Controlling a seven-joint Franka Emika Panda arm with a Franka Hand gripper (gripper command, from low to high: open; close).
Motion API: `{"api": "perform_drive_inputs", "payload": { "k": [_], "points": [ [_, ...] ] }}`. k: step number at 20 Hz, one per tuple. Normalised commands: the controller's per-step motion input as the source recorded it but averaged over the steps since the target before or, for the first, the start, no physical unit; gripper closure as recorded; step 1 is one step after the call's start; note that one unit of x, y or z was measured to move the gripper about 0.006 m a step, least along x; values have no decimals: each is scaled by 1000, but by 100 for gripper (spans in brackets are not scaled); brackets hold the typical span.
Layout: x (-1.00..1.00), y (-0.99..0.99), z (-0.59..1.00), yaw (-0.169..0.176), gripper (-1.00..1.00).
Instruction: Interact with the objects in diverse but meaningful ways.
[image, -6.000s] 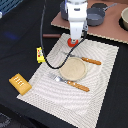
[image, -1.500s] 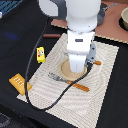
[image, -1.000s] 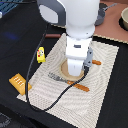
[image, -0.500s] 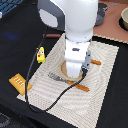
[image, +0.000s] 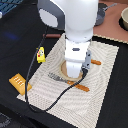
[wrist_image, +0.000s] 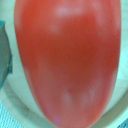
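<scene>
Hovering low over the tan plate (image: 64, 73) at the middle of the striped placemat (image: 102, 85), my arm blocks my gripper in the exterior view, so I cannot tell how far it is open. Open mat lies around the plate. My wrist view is filled by the red tomato (wrist_image: 67, 62), directly over the plate's pale rim (wrist_image: 12, 107). The ridged pastry (image: 19, 82) and yellow block (image: 41, 54) lie off the mat on the dark surface (image: 15, 45).

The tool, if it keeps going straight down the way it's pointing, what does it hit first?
Most likely the red tomato: it fills the wrist view right ahead, with the tan plate beneath it. In the exterior view the arm hides the tool, so whether they already touch cannot be told.
</scene>
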Motion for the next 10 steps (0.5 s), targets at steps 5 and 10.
{"api": "perform_drive_inputs", "payload": {
  "k": [5, 10],
  "points": [
    [-543, 112, 829, 34, -100],
    [-591, -7, 456, 26, -100]
  ]
}}
